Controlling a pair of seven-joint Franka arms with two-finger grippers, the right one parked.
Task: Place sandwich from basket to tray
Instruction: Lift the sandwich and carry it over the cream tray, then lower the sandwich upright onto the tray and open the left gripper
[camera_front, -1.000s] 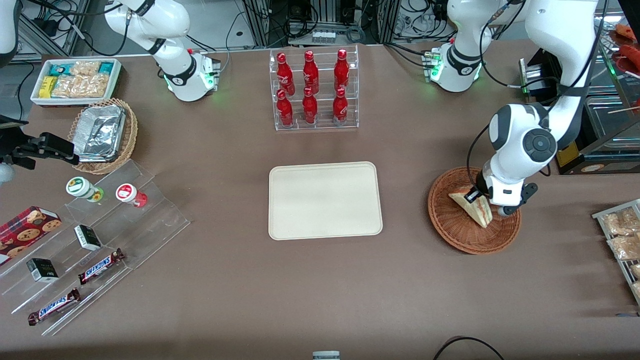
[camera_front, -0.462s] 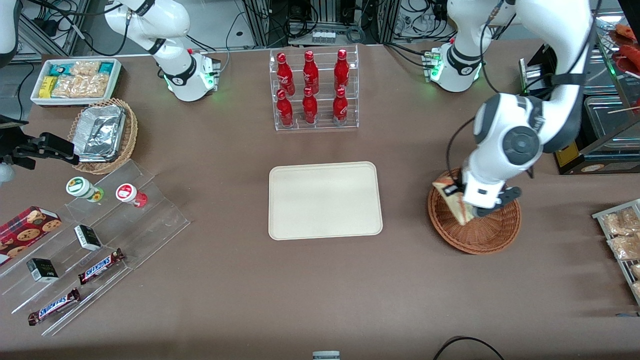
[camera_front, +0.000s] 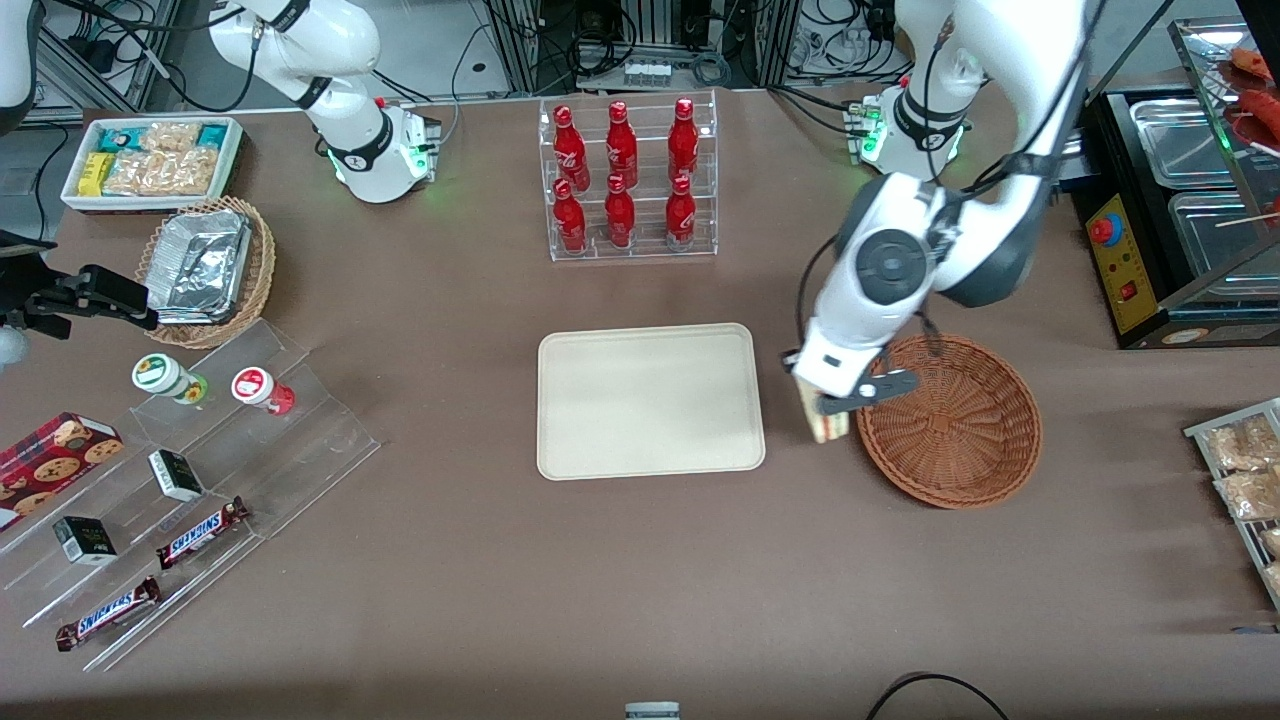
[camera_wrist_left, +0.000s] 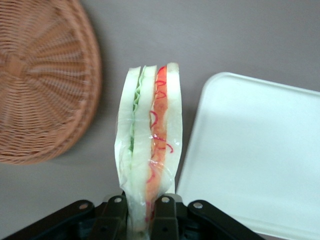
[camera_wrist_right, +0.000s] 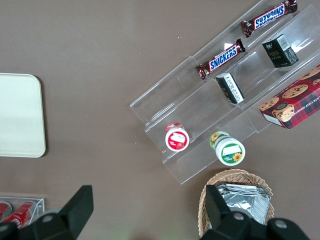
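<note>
My gripper (camera_front: 830, 400) pinches the pale triangular sandwich wedge (camera_wrist_left: 150, 145) above the worktop, between the round reddish-brown wicker basket (camera_front: 950, 420) and the flat cream rectangular tray (camera_front: 650, 400), which lies just beside it toward the parked arm's end.

The claw (camera_front: 829, 408) holds the sandwich (camera_front: 828, 423) above the table, between basket (camera_front: 950, 420) and tray (camera_front: 650, 400).

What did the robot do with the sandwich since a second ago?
The gripper, shut on the sandwich, lifted it out of the basket and carried it toward the tray; it now hangs between the two, over the table. The basket, the tray and everything else stayed put.
</note>
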